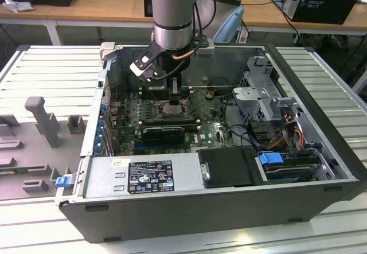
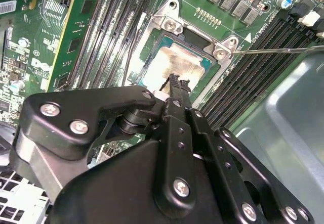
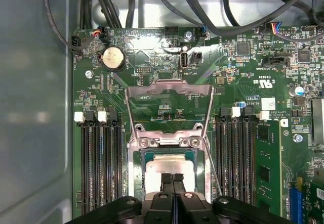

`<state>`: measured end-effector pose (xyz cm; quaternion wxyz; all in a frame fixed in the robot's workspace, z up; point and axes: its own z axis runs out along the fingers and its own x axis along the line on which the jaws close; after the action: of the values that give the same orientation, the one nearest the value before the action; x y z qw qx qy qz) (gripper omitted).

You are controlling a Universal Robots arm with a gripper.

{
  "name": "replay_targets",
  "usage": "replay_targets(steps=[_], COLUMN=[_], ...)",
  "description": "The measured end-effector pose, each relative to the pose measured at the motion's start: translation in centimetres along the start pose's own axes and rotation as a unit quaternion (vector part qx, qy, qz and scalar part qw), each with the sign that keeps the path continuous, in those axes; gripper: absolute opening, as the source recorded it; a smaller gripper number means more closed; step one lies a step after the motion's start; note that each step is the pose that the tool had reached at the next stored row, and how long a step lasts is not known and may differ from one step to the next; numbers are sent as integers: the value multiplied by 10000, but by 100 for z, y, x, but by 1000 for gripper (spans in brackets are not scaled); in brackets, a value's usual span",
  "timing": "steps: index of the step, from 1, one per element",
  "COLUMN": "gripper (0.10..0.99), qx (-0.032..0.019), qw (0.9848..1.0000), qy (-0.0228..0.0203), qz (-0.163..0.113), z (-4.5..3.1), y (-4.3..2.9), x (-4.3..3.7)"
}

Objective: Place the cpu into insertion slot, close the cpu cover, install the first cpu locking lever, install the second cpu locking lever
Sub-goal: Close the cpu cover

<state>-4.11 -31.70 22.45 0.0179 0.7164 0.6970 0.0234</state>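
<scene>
In both wrist views the cpu (image 3: 169, 164) (image 2: 174, 64) lies flat inside the insertion slot (image 3: 135, 169), its pale face showing. My gripper (image 3: 172, 179) (image 2: 175, 82) is shut, fingertips together right over the chip's face, with nothing seen between them. The cpu cover (image 3: 152, 87) is swung open behind the slot, green board showing through its window. A thin locking lever (image 2: 278, 49) (image 3: 215, 176) runs free beside the socket. In the exterior view the gripper (image 1: 175, 95) hangs over the socket (image 1: 163, 112) in the middle of the motherboard.
Long black memory slots (image 3: 98, 163) (image 3: 235, 153) flank the socket on both sides. Cables (image 3: 202, 11) hang along the board's far edge. The grey case wall (image 3: 35, 107) stands close on one side. A drive cage (image 1: 258, 93) and power supply (image 1: 143, 176) fill the case's other parts.
</scene>
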Motion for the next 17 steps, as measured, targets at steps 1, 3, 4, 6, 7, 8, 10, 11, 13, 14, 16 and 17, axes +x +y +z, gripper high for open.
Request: replay_targets(steps=[1,3,4,6,7,8,10,11,13,14,16,17], gripper=[106,106,106,106,106,106,106,106,106,106,106,106], qx=[0,0,0,0,0,0,0,0,0,0,0,0], qw=[10000,10000,10000,10000,10000,10000,10000,10000,10000,10000,10000,10000], qy=[0,0,-1,-1,-1,-1,-1,-1,-1,-2,-2,-2], qz=[0,1,1,2,3,3,5,5,7,8,10,11], z=[-1,-6,-11,-16,-20,-22,-30,-32,-37,-45,-60,-70], y=[0,0,1,1,1,2,2,2,2,3,4,4], x=[0,0,0,0,0,0,0,0,0,0,0,0])
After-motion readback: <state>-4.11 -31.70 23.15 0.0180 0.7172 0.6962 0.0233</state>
